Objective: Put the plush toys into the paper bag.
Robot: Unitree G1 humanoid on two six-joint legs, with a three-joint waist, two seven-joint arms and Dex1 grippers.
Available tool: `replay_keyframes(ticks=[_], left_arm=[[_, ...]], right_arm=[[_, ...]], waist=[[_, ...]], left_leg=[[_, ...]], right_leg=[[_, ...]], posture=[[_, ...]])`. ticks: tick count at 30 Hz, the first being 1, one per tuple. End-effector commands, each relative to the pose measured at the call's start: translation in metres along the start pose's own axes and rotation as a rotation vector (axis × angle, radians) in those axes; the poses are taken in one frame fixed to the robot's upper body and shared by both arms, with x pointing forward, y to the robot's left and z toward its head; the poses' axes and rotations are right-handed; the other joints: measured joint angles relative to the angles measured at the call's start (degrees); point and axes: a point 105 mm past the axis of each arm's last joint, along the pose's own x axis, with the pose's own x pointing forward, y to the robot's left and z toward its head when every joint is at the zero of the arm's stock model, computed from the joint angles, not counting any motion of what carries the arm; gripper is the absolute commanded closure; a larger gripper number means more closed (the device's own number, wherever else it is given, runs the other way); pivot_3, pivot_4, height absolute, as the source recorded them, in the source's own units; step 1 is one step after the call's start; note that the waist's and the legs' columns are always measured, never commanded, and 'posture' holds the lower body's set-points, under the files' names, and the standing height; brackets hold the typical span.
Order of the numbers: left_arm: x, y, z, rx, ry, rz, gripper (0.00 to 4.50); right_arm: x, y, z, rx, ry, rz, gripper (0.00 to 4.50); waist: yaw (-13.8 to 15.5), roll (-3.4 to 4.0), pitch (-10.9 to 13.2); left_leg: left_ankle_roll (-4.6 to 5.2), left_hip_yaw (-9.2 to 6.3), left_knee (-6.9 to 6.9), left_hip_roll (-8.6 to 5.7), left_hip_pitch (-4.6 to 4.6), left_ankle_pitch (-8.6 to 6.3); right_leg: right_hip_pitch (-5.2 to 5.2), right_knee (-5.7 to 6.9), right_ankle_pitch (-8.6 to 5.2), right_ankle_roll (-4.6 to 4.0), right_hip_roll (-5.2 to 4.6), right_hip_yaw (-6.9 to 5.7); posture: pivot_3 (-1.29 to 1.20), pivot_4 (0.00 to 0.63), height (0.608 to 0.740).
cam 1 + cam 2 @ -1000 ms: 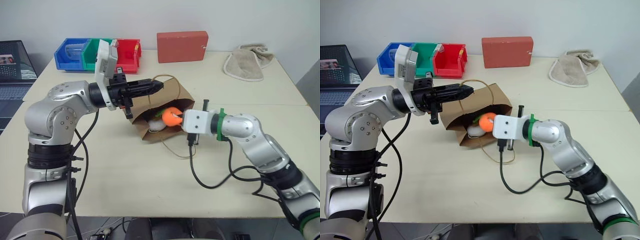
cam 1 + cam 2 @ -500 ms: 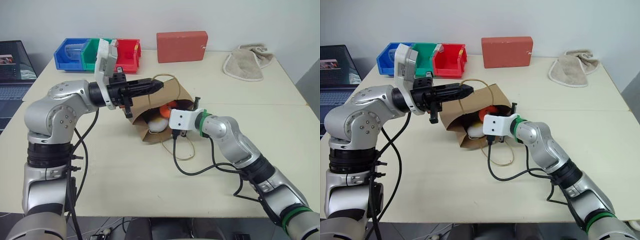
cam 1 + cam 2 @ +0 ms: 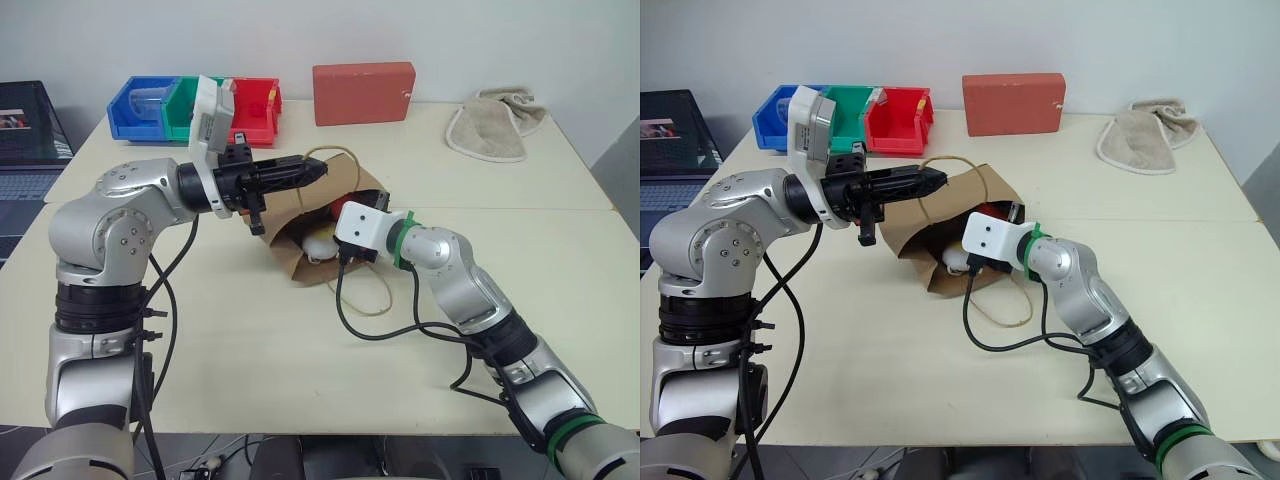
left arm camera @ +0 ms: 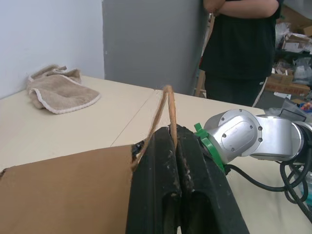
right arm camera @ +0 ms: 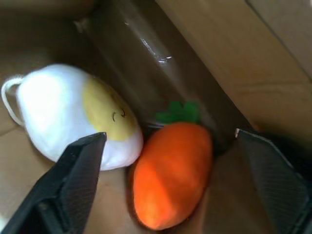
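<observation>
Resting on beige table (image 3: 250, 350): paper bag (image 3: 290, 215), left jaws pinching handle (image 4: 165, 105), right jaws wide, empty.

Both plush toys (image 5: 122, 161) side by side inside paper bag (image 3: 290, 255), box (image 3: 364, 93) behind it

Matt kraft paper bag (image 3: 345, 195) – soft plush toys (image 5: 117, 151) inside – smooth plastic bins (image 3: 195, 105) behind

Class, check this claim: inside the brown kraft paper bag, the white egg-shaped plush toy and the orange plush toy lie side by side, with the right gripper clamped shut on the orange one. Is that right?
Not quite. In the right wrist view the right gripper is open, its fingers spread wide of the orange plush toy and gripping nothing. The rest holds: the white egg-shaped plush toy lies beside it inside the brown kraft paper bag.
</observation>
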Motion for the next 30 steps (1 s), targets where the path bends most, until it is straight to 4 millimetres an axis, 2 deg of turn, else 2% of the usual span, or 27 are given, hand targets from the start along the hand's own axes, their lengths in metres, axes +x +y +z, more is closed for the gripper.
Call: replay_keyframes(ticks=[1, 4, 6, 11, 12, 16, 18, 20, 23, 29, 30], left_arm=[[0.0, 0.001, 0.015, 0.058, -0.041, 0.009, 4.5], [0.001, 0.001, 0.014, 0.058, -0.042, 0.011, 4.5], [0.004, 0.002, 0.013, 0.057, -0.042, 0.01, 4.5], [0.007, 0.002, 0.011, 0.067, -0.036, 0.009, 4.5], [0.007, 0.002, 0.011, 0.067, -0.037, 0.008, 4.5], [0.004, 0.002, 0.011, 0.076, -0.026, 0.016, 4.5], [0.004, 0.002, 0.011, 0.077, -0.027, 0.017, 4.5], [0.003, 0.003, 0.011, 0.079, -0.027, 0.021, 4.5], [0.003, 0.003, 0.012, 0.082, -0.027, 0.025, 4.5], [0.001, 0.002, 0.014, 0.088, -0.022, 0.029, 4.5], [0.001, 0.002, 0.014, 0.089, -0.022, 0.031, 4.5]], right_arm=[[-0.021, -0.011, 0.027, 0.019, -0.119, 0.028, 0.01], [-0.035, -0.009, 0.035, 0.043, -0.162, 0.086, 0.01], [-0.054, 0.0, 0.044, 0.108, -0.222, 0.195, 0.01], [-0.092, 0.011, 0.053, 0.104, -0.36, 0.318, 0.01], [-0.096, 0.013, 0.049, 0.143, -0.351, 0.324, 0.01], [-0.113, 0.025, 0.0, 0.337, -0.159, 0.286, 0.01], [-0.113, 0.035, -0.02, 0.423, -0.073, 0.272, 0.01], [-0.102, 0.049, -0.038, 0.532, 0.015, 0.234, 0.01], [-0.085, 0.062, -0.051, 0.624, 0.078, 0.183, 0.01], [-0.06, 0.062, -0.052, 0.703, 0.068, 0.117, 0.01], [-0.057, 0.062, -0.052, 0.722, 0.065, 0.115, 0.17]], waist=[[0.02, 0.0, 0.0], [-0.01, 0.0, 0.0], [0.1, 0.0, 0.0], [0.18, 0.0, 0.0], [0.13, 0.0, 0.0], [0.17, -0.01, 0.0], [0.2, -0.01, 0.0], [-0.03, -0.01, 0.0], [-0.54, -0.01, 0.0], [-0.4, -0.01, 0.01], [-0.35, -0.01, 0.01]], left_leg=[[0.0, 0.0, 0.0, 0.0, 0.0, 0.0], [0.01, -0.01, 0.0, 0.0, 0.0, 0.0], [0.01, -0.02, 0.0, 0.0, 0.0, -0.01], [0.19, -0.04, -0.01, -0.01, -0.01, -0.11], [0.2, -0.03, 0.0, -0.01, -0.01, -0.11], [0.2, -0.04, -0.01, -0.02, 0.0, -0.11], [0.2, -0.03, 0.01, -0.02, 0.0, -0.11], [0.2, -0.02, 0.02, -0.03, 0.01, -0.11], [0.22, 0.07, 0.03, -0.01, 0.11, -0.09], [0.23, 0.06, 0.01, -0.01, 0.07, -0.08], [0.23, 0.07, 0.0, -0.02, 0.06, -0.08]], right_leg=[[0.0, 0.0, 0.0, 0.0, 0.0, 0.0], [0.0, 0.0, 0.0, 0.0, 0.0, 0.0], [0.01, 0.0, 0.0, 0.0, 0.0, -0.01], [0.06, -0.06, 0.0, 0.0, 0.0, -0.03], [0.06, -0.06, 0.0, 0.0, 0.0, -0.03], [0.07, -0.06, 0.0, 0.0, 0.0, -0.02], [0.08, -0.07, 0.0, 0.0, 0.0, -0.01], [0.08, -0.05, 0.0, 0.0, 0.0, 0.02], [0.07, 0.05, 0.0, 0.0, 0.03, 0.11], [0.06, 0.0, 0.0, 0.01, 0.04, 0.09], [0.04, 0.0, 0.0, 0.01, 0.03, 0.1]], posture=[[0.0, 0.15, 0.74], [0.0, 0.15, 0.74], [0.0, 0.15, 0.74], [0.0, 0.15, 0.74], [0.0, 0.15, 0.74], [0.0, 0.15, 0.74], [0.0, 0.15, 0.74], [0.0, 0.15, 0.74], [0.0, 0.15, 0.74], [0.0, 0.15, 0.74], [0.0, 0.15, 0.74]])
